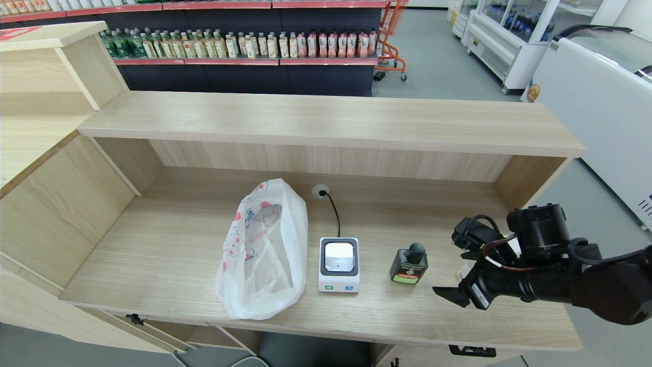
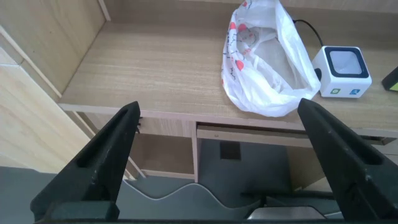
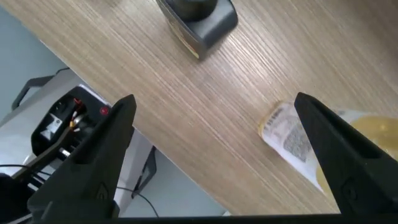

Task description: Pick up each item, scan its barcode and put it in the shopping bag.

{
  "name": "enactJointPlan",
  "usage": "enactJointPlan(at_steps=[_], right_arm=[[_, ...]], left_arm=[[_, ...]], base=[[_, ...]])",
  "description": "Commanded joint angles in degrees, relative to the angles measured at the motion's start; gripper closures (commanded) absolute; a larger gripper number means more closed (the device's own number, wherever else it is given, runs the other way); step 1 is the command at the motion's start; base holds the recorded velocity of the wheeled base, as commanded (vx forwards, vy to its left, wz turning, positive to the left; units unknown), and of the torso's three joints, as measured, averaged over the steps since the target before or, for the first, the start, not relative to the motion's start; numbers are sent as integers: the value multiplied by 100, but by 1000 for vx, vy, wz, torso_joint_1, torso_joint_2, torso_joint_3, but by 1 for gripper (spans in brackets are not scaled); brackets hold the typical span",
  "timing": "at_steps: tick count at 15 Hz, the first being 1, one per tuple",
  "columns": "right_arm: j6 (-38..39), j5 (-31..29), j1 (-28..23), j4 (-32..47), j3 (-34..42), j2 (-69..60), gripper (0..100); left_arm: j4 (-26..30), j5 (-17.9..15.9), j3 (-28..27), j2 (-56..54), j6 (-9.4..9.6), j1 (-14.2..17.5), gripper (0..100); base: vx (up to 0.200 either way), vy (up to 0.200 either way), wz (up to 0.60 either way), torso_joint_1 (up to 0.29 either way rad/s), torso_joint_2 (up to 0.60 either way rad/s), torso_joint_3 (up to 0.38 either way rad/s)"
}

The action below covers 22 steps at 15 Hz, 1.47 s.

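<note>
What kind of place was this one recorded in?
Probably a convenience store checkout: a barcode scanner and shopping bag on the wooden counter, shelves of bottled drinks behind, freezers to the right.

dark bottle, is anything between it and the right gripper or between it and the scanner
Nothing visible does. Bare counter separates the open right gripper from the dark bottle; a yellow packet lies off that line. Bare counter also runs from bottle to scanner, with the shopping bag beyond.
</note>
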Motion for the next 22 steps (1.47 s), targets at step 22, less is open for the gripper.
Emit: enactJointPlan(at_steps=[22], right_arm=[[-212,1579,-44,-1435,-521,1316,0]], left_arm=[[-2,-2,0,9,-4,1,0]], base=[[0,0,0,0,0,0]])
